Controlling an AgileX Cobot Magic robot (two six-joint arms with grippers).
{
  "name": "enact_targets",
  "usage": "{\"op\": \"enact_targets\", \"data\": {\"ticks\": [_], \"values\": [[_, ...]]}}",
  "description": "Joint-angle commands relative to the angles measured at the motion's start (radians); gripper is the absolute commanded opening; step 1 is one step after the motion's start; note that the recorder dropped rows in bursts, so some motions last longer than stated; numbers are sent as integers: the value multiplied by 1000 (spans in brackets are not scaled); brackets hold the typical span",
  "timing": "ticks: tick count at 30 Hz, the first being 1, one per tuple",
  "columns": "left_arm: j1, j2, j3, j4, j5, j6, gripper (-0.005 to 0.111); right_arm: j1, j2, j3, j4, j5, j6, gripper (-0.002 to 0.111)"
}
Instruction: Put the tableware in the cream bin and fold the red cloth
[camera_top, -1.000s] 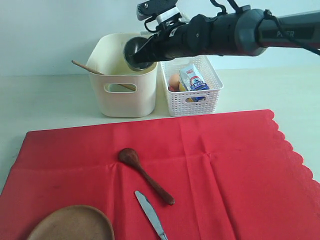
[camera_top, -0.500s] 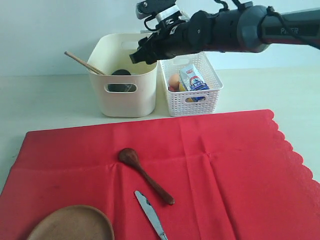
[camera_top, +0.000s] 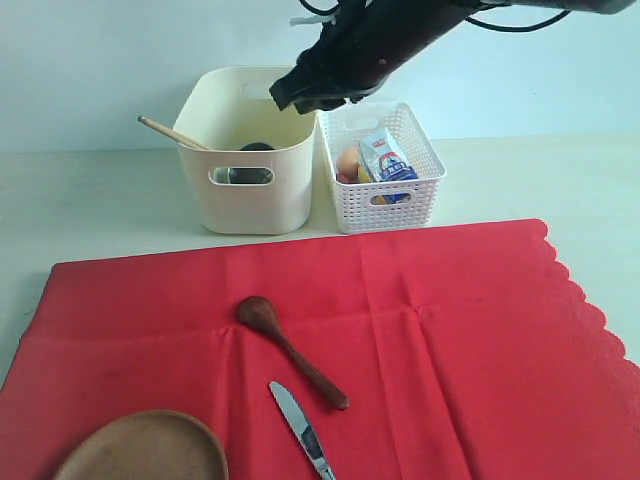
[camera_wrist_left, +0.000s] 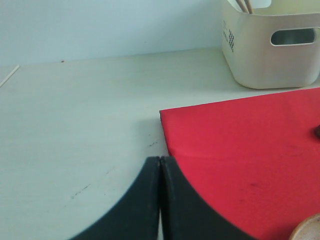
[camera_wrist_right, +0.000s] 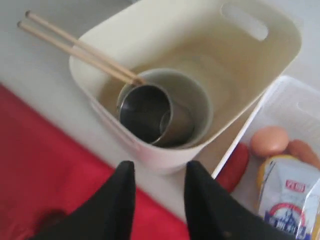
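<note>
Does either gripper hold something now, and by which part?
Nothing is held. The right gripper is open and empty above the cream bin; the left gripper is shut on nothing.

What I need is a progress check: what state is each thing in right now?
Cup, tilted inside the bowl.
Bowl, upright in the bin.
Chopsticks, leaning out of the bin.
Spoon, lying on the cloth.
Knife, lying on the cloth.
Plate, on the cloth.
Cloth, spread out, unfolded.
Left end effector, shut, empty.
Right end effector, open, empty.
</note>
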Motion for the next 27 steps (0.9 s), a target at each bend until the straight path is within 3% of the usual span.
{"op": "enact_targets", "data": {"ticks": [1,4,19,27], "values": [[-2,-6,3,3,-8,0,0,-3,-48,28,-1,135,34,10],[-2,-6,3,3,-8,0,0,-3,-85,99,-14,112,55,0],[-2,-6,3,3,-8,0,0,-3,-395,737,-26,-323,92,0],[-2,-6,3,3,-8,0,0,-3,-517,982,-24,-548,92,0]]}}
